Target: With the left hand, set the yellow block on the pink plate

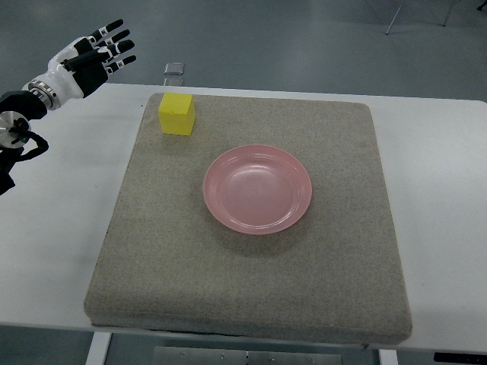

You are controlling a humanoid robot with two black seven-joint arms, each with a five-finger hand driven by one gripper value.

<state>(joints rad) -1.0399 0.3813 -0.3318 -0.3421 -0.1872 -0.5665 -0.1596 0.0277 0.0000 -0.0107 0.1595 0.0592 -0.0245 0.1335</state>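
Yellow block sits on your grey mat's far-left corner, apart from the pink plate; left hand hovers empty, fingers spread.

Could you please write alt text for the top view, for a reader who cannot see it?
A yellow block sits on a grey mat near its far left corner, apart from an empty pink plate at centre. The left hand hovers open at upper left.

- I can read no text, label, brand, number or sign anywhere in my top view.
- The small grey rectangular object on the floor beyond the white table is too small to show me any print.
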